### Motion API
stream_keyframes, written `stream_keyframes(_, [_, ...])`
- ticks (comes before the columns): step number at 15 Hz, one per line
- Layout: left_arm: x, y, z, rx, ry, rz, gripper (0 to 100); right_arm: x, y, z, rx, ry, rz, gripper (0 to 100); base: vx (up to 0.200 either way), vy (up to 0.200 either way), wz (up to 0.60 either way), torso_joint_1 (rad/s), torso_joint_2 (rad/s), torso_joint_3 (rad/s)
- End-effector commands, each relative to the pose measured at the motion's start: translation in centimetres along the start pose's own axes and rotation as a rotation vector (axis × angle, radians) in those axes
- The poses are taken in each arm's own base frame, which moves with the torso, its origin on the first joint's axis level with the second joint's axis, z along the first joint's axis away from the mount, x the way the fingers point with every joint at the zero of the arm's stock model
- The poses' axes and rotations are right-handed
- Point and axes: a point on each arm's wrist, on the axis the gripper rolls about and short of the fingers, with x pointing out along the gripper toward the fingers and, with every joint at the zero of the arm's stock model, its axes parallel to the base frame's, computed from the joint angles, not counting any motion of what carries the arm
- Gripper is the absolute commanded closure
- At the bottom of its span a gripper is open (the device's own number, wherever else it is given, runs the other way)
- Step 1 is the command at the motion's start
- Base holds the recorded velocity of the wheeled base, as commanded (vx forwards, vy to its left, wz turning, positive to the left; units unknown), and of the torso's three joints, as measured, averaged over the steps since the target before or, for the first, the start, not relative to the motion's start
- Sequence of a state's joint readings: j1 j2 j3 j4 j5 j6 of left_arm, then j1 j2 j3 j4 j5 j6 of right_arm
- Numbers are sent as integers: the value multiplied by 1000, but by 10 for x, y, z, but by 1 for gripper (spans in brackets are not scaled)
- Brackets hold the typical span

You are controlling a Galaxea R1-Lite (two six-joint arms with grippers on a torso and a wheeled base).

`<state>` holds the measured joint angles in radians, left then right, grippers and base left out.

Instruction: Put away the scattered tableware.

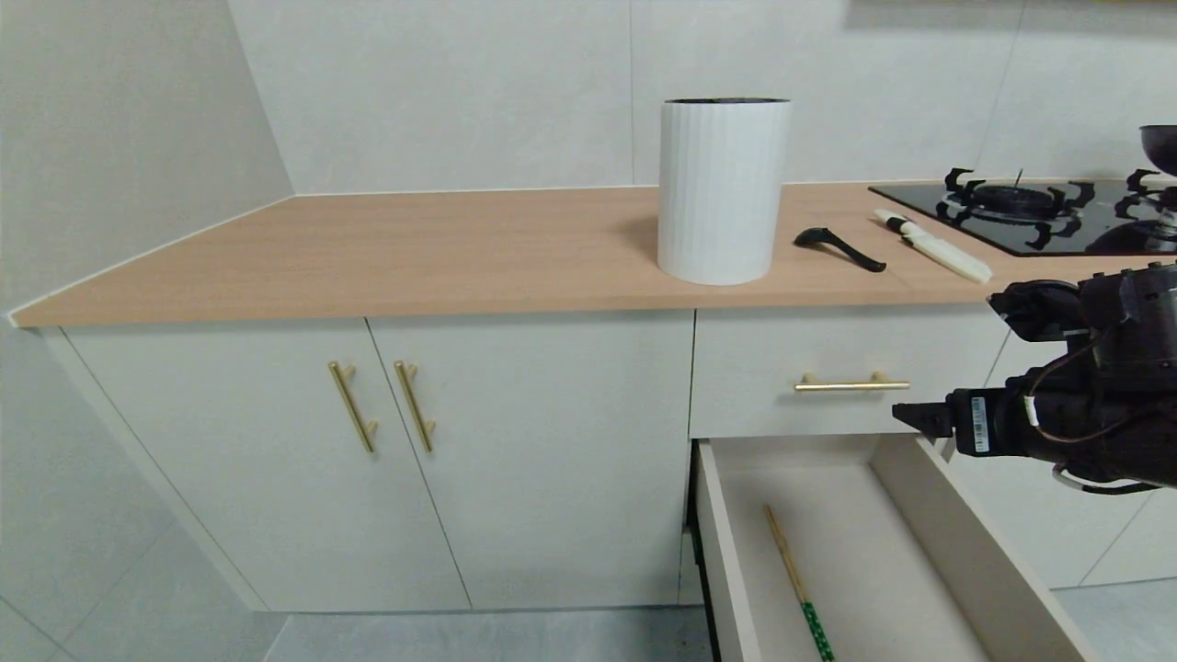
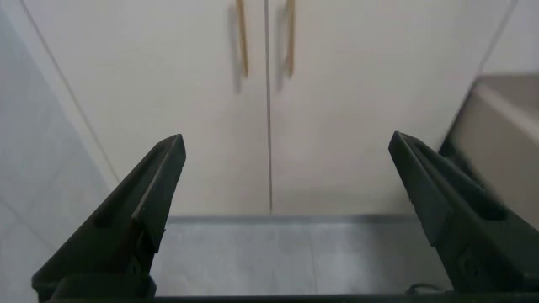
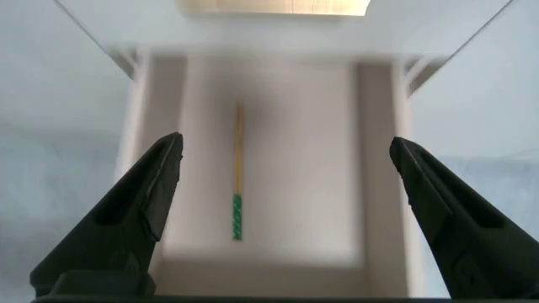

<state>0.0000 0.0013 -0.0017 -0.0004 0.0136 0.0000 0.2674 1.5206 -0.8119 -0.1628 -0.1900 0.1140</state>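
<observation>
The drawer (image 1: 965,552) under the worktop (image 1: 368,257) stands pulled out. A wooden chopstick with a green end (image 1: 798,584) lies lengthwise on its floor near the left wall; it may be a pair pressed close together, but the view is too soft to tell. The right claw (image 1: 952,363) hangs above the drawer's right side with its fingers spread wide and nothing between them. From its wrist view the chopstick (image 3: 238,172) shows between the open fingers of the claw (image 3: 285,143), well below them.

On the worktop a tall white ribbed canister (image 1: 723,193) stands upright. To its right lie a black spoon (image 1: 839,246) and then a white utensil (image 1: 933,246), just beside the stove (image 1: 1030,216).

The left claw (image 2: 286,139) is spread and empty, facing the cupboard doors (image 2: 337,101) low down near the floor.
</observation>
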Motion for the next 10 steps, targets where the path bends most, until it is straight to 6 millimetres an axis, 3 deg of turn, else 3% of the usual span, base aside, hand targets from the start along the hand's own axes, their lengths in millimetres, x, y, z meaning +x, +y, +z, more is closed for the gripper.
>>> stream_keyframes(1, [0,0,0,0,1,0,0,0,-2,0,4,-7,-5,0,0,0,0,129,-520,-286])
stream_keyframes(10, [0,0,0,0,1,0,0,0,-2,1,7,-12,-7,0,0,0,0,188,-474,-283])
